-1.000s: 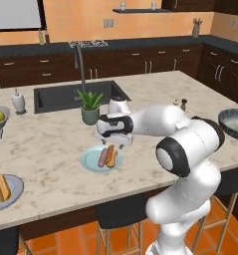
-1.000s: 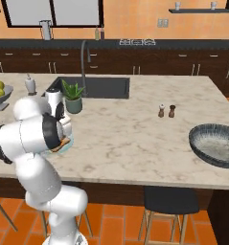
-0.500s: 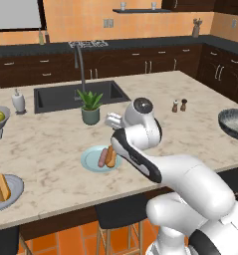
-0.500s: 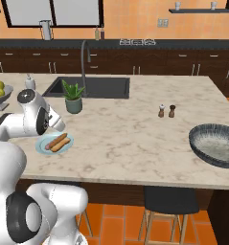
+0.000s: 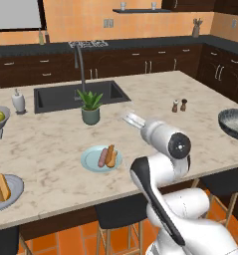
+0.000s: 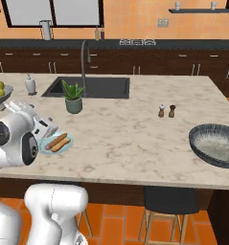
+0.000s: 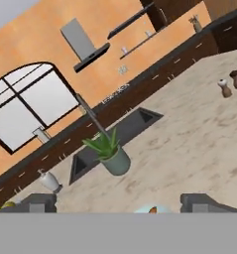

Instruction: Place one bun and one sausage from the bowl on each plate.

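In the left base view, the pale blue plate (image 5: 101,159) lies left of centre on the counter (image 5: 51,144) and carries 2 sausages and 1 bun side by side, so it has one sausage too many. The grey plate (image 5: 5,191) sits at the lower left edge — it holds only 1 piece that reads as a split bun, though it is small here. The bowl (image 5: 234,123) is cut by the right edge, well apart from both plates. The gripper (image 5: 133,120) stands near the centre, above the counter, its fingers spread apart with nothing between them.

In the right base view, the bowl (image 6: 215,143) rests at the right, and its speckled inside looks bare. The pale blue plate (image 6: 55,143) with its 2 sausages and bun shows at the left, just beside the arm's white body. The salt and pepper shakers (image 6: 166,111) stand between plate and bowl.

In the hand view, the fingers (image 7: 35,203) rise wide apart at the bottom corners, holding nothing; a sliver of the pale blue plate (image 7: 145,210) peeks between them, and the potted plant (image 7: 111,154) is above it.

Judged from this, the grey plate still lacks its sausage — one is left to move there from the pale blue plate.
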